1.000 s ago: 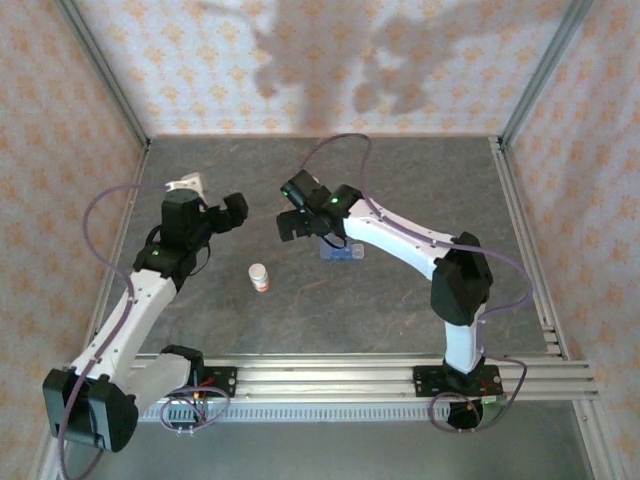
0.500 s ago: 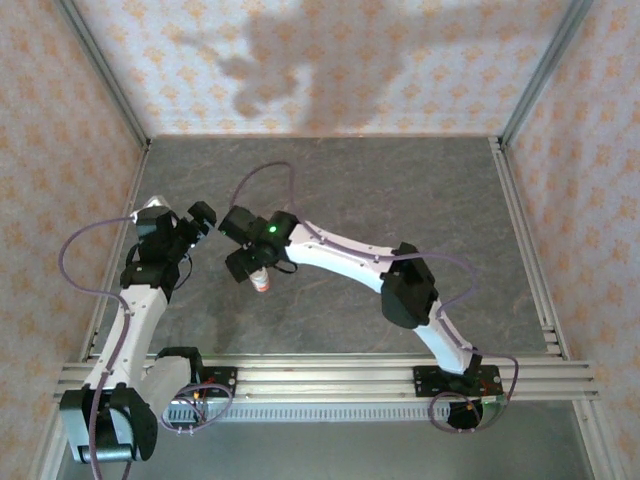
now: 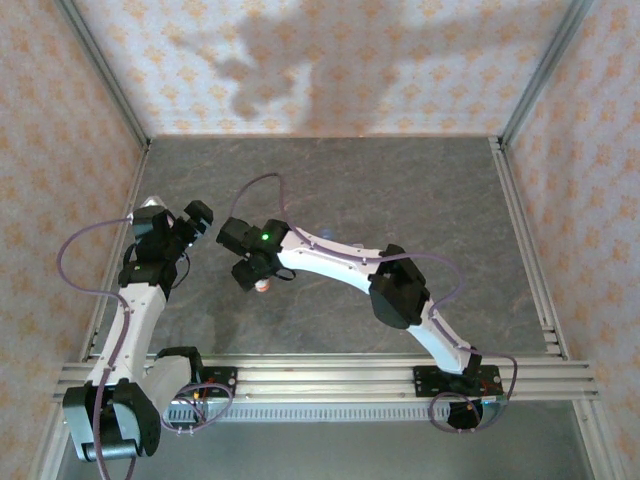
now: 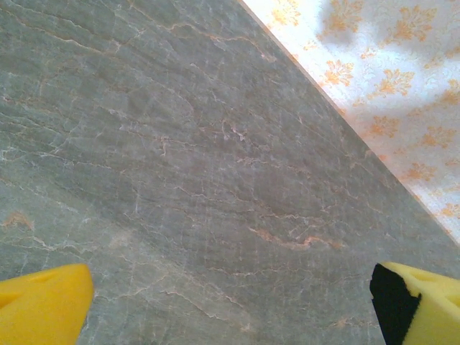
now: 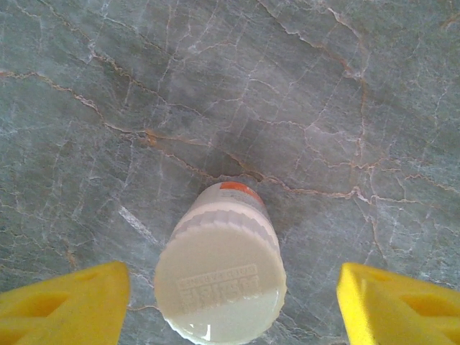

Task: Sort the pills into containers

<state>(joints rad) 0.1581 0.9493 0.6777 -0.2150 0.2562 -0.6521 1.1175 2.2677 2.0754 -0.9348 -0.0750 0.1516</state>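
Grey marble table (image 3: 400,180), bottle (image 5: 219,277) upright at 8 o'clock of centre, untouched between spread jaws of right gripper (image 5: 231,298), nearer one jaw; left gripper (image 4: 230,302) spread, empty; hazard: nearer jaw strikes first, tipping or skidding bottle.

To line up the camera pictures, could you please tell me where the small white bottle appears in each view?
Top external: the white bottle stands left of centre on the table, just under the right gripper.
Right wrist: bottom centre, cap toward the camera, between the yellow fingers, touching neither.
Left wrist: bare table and wall ahead of the left gripper.
Shared landmark: the grey veined table.
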